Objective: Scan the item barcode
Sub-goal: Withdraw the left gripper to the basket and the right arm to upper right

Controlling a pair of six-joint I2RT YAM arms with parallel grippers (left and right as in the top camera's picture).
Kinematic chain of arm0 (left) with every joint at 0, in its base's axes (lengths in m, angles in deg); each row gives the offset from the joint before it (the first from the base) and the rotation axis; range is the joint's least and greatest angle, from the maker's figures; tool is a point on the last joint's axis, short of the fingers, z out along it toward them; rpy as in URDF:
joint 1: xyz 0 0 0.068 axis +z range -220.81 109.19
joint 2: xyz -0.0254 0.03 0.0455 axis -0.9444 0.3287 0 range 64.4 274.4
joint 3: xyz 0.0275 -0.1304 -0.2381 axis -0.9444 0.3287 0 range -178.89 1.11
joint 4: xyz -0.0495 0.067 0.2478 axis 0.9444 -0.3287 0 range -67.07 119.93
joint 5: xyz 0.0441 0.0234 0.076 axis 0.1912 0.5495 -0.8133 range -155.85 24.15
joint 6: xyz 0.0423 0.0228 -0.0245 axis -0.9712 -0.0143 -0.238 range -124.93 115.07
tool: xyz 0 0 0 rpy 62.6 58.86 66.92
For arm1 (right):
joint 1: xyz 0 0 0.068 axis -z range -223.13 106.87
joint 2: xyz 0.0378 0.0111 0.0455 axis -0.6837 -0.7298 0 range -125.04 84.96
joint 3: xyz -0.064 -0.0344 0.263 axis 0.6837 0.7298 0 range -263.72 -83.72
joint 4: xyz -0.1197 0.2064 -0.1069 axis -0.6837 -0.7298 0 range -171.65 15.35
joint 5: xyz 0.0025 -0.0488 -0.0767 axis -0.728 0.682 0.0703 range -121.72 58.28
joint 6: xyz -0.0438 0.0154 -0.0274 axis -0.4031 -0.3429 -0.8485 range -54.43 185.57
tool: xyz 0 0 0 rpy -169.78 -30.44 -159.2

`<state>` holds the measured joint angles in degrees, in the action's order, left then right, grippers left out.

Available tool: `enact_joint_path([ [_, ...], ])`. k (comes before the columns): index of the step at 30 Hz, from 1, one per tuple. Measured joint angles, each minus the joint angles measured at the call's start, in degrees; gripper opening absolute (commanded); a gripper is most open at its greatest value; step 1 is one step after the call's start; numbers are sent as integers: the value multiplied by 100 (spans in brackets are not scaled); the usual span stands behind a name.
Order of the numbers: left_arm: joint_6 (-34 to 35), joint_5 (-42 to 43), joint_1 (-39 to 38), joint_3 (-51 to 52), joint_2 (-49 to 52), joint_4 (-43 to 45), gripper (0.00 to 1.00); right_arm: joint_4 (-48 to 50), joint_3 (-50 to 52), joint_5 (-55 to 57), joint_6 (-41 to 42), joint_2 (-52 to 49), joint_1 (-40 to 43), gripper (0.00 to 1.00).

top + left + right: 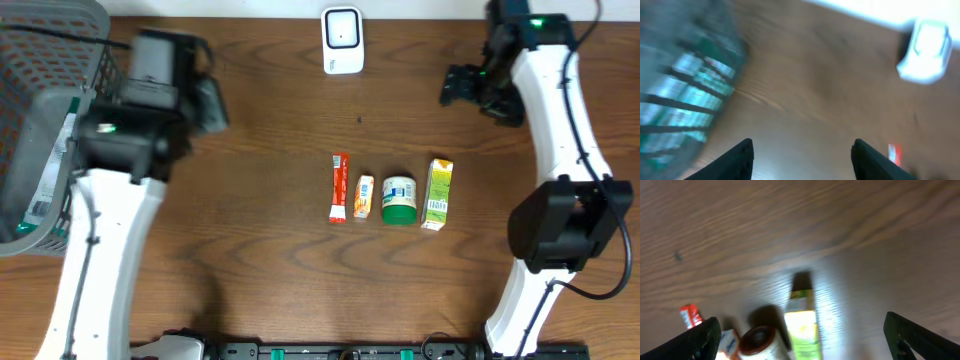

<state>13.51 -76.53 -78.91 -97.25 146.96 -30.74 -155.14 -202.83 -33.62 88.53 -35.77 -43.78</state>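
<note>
Looking down, you see the left gripper (802,150) empty, fingers apart, beside the basket (40,120); the right gripper (800,322) empty, fingers wide apart, right of the scanner (342,40); sachet (339,187), packet (364,197), jar (398,199) and carton (437,194) sit untouched in a row on the table (250,200).

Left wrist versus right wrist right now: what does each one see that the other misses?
Only the left wrist view shows the mesh basket and the white scanner, both blurred. Only the right wrist view shows the green carton, the round tub and the small orange packet. Both show the red sachet and the wooden table. The left gripper and right gripper each stand open, holding nothing.
</note>
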Motion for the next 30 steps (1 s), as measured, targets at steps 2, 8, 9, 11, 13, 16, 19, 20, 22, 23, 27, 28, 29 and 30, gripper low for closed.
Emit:
enact_joint_path([
  [2, 48, -184, 404, -269, -7, 22, 65, -2, 0, -2, 0, 0, 168, 99],
  [8, 129, -470, 1950, -444, -15, 192, 73, -2, 0, 9, -2, 0, 503, 99],
  [9, 133, -487, 2188, -444, 2, 195, 75, -2, 0, 11, -2, 0, 531, 99],
  [11, 129, -516, 2629, -444, 57, 205, 79, -2, 0, 15, -2, 0, 546, 99],
  [13, 118, -522, 3071, -444, 168, 254, 79, -2, 0, 13, -2, 0, 544, 99],
  [16, 109, -511, 3624, -444, 470, 352, 80, -2, 0, 13, -2, 0, 544, 99],
  [19, 2, -254, 4013, -444, 883, 540, 83, -4, 0, 13, -2, 0, 544, 99],
  [20, -87, -116, 4120, -444, 1054, 605, 84, -2, 0, 13, -2, 0, 544, 99],
  [22, -363, 332, 4312, -446, 1440, 748, 88, -2, 0, 13, -2, 0, 544, 99],
  [23, -437, 494, 4369, -446, 1578, 769, 88, -2, 0, 13, -2, 0, 544, 99],
  [27, -1008, 1305, 4555, -446, 2330, 758, 88, -2, 0, 13, -2, 0, 544, 99],
  [28, -1126, 1458, 4568, -446, 2483, 739, 88, -2, 0, 13, -2, 0, 544, 99],
  [29, -1268, 1652, 4583, -446, 2653, 717, 88, -2, 0, 13, -2, 0, 544, 99],
  [30, -1392, 1823, 4586, -446, 2796, 706, 88, -2, 0, 13, -2, 0, 544, 99],
])
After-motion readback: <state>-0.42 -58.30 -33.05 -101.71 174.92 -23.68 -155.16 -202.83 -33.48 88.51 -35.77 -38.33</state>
